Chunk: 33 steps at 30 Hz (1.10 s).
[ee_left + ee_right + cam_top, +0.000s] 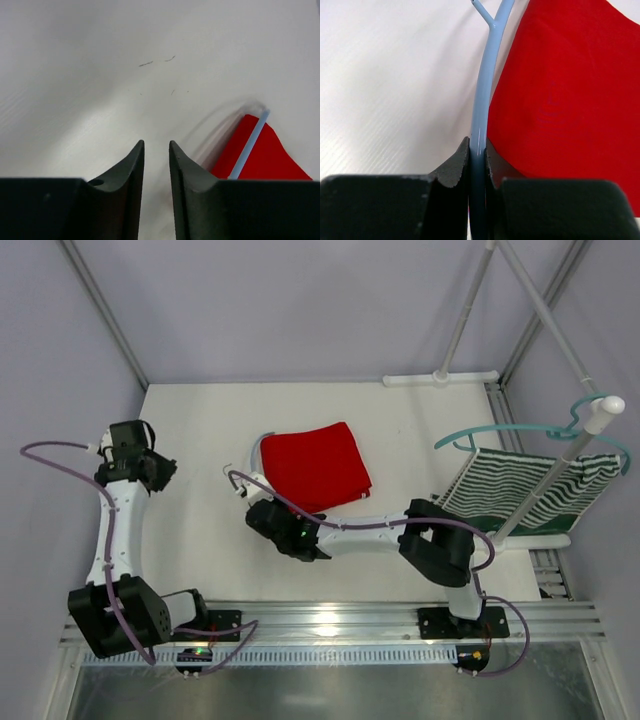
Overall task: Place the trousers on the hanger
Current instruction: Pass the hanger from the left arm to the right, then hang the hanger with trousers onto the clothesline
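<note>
The red trousers (318, 466) lie folded on the middle of the white table. Along their left edge lies the pale blue hanger (256, 452). My right gripper (258, 508) reaches in from the right and is shut on the hanger's thin bar. In the right wrist view the hanger (483, 100) runs up from between the jaws of that gripper (477, 148), with the trousers (565, 100) just to its right. My left gripper (160, 470) is off at the table's left side. In its wrist view that gripper (156, 146) is narrowly open over bare table, the trousers (267, 157) and the hanger (249, 149) to its right.
A darker teal hanger (520, 430) carrying a green-and-white striped garment (525, 490) hangs on a white rack pole (560, 465) at the right. A white tube (440, 378) lies along the table's back edge. Grey walls close in the left and far sides.
</note>
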Each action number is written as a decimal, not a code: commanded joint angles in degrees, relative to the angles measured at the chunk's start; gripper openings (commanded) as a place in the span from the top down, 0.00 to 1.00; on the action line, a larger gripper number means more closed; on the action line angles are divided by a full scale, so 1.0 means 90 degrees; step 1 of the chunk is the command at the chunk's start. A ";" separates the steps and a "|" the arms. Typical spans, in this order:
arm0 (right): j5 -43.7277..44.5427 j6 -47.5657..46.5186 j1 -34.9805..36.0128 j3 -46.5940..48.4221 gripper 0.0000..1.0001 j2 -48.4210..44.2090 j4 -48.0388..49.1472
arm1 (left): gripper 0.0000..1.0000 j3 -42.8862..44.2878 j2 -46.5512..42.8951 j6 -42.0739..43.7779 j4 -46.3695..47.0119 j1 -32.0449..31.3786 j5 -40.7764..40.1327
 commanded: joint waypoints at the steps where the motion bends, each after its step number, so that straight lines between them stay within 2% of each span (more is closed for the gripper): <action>1: 0.0138 0.0293 -0.0108 0.0016 0.96 -0.0501 0.0406 | 0.76 -0.0880 -0.0193 -0.0380 0.0837 0.0218 0.0920; 2: 0.0090 0.0323 -0.0118 0.0026 0.96 -0.0520 0.0406 | 0.86 -0.1105 -0.0174 -0.0458 0.1033 0.0218 0.1463; 4: 0.0070 0.0381 -0.0147 0.0075 0.96 -0.0540 0.0396 | 1.00 -0.1660 0.0020 -0.0673 0.1551 0.0179 0.1916; 5: 0.0060 0.0401 -0.0167 0.0085 0.96 -0.0579 0.0377 | 0.99 -0.1876 0.0060 -0.0751 0.1784 0.0150 0.2353; 9: 0.0002 0.0557 -0.0245 0.0104 0.96 -0.0725 0.0318 | 0.99 -0.2736 0.0285 -0.0995 0.2761 -0.0064 0.2747; 12: 0.0011 0.0665 -0.0304 0.0094 0.96 -0.0823 0.0270 | 1.00 -0.3177 0.0829 -0.1424 0.3630 -0.0708 0.3020; 16: -0.0018 0.0762 -0.0343 0.0036 0.96 -0.0989 0.0299 | 1.00 -0.3304 0.1756 -0.1942 0.4917 -0.1742 0.3323; 19: -0.0018 0.0831 -0.0353 0.0026 0.96 -0.1106 0.0299 | 1.00 -0.3285 0.2275 -0.2255 0.5545 -0.2153 0.3568; 25: -0.0135 0.0908 -0.0411 -0.0110 0.96 -0.1486 0.0406 | 0.99 -0.3275 0.2619 -0.2694 0.7009 -0.2419 0.3880; 27: -0.0184 0.0967 -0.0460 -0.0266 0.96 -0.1643 0.0474 | 1.00 -0.3188 0.2463 -0.2841 0.7303 -0.2516 0.3832; 33: -0.0233 0.1065 -0.0694 -0.0617 0.96 -0.2141 0.0572 | 0.99 -0.2358 0.2268 -0.2754 0.6963 -0.2955 0.3705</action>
